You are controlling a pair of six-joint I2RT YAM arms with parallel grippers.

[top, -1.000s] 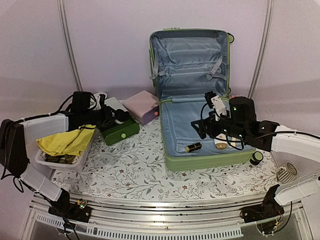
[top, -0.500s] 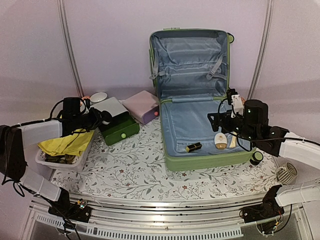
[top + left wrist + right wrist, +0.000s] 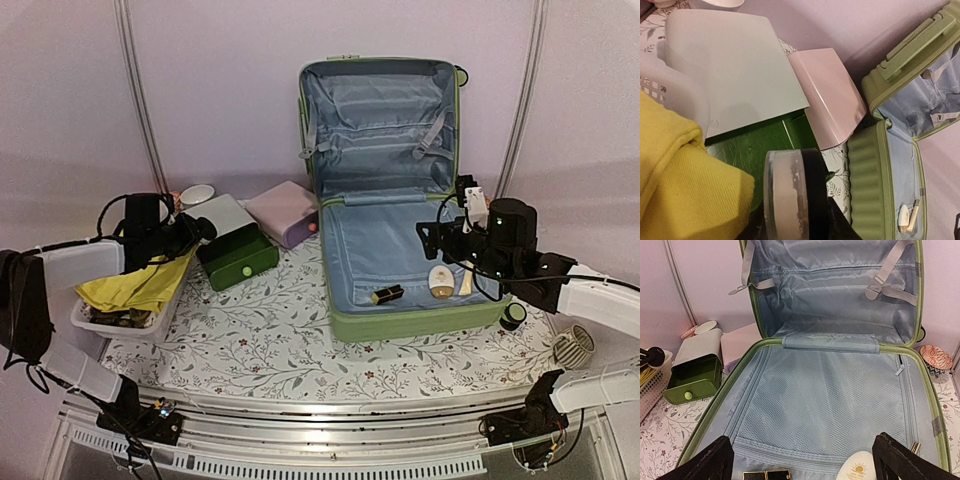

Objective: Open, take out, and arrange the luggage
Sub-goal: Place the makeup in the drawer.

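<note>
The luggage lies open on the table, its light-green lid upright against the wall and grey-blue lining showing. In its base lie a black-and-gold case, a white sun-logo tube and a slim gold stick. My right gripper hovers over the base's right side, open and empty, its fingertips spread wide above the tube. My left gripper is shut on a round clear jar with a black lid, held between the basket and the green drawer box.
A white perforated basket holding a yellow cloth stands at the left. Beside it are the white-and-green drawer box with its drawer pulled out, a pink box and a white bowl. A patterned bowl sits right of the luggage.
My left gripper carried the jar leftward from over the drawer box toward the basket. My right gripper drew back to the right from the middle of the luggage base, still open.
</note>
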